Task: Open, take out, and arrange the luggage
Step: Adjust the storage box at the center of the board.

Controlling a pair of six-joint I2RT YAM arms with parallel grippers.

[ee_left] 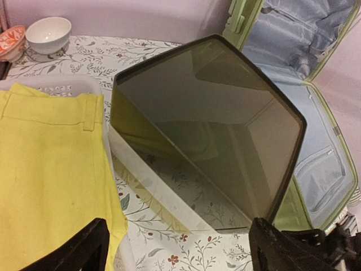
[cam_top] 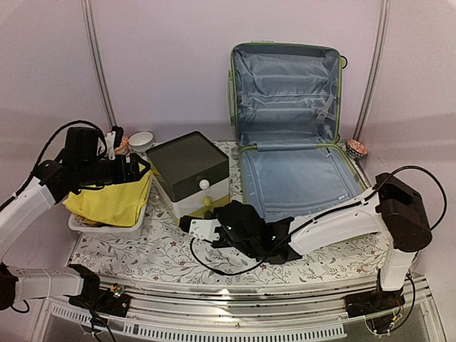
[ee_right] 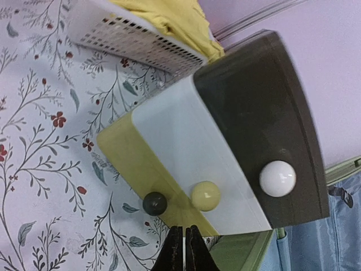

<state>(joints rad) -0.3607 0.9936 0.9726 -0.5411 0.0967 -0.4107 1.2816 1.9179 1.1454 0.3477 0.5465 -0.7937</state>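
One luggage [cam_top: 299, 182] open at table [cam_top: 142, 249] back right, lid upright | left gripper [ee_left: 179, 251] spread wide, empty, above yellow cloth [cam_top: 114, 203] beside drawer box [cam_top: 189, 167] | right gripper [ee_right: 184, 251] pressed together, empty, by drawer box front

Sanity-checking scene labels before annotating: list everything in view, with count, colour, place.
light-green hard-shell suitcase: one, pale blue lining, back right, open
dark-lidded white-and-yellow drawer box: one, centre
white plastic mesh basket: one, left
yellow fabric garment: one, in the basket
plain white round bowl: one, back left
orange-patterned small bowl: one, beside that bowl
dark-patterned small bowl: one, right of the suitcase
floral tablecloth: one, white, under everything
left gripper: one, black, open, over the garment's right edge
right gripper: one, black, shut, at the drawer box's front
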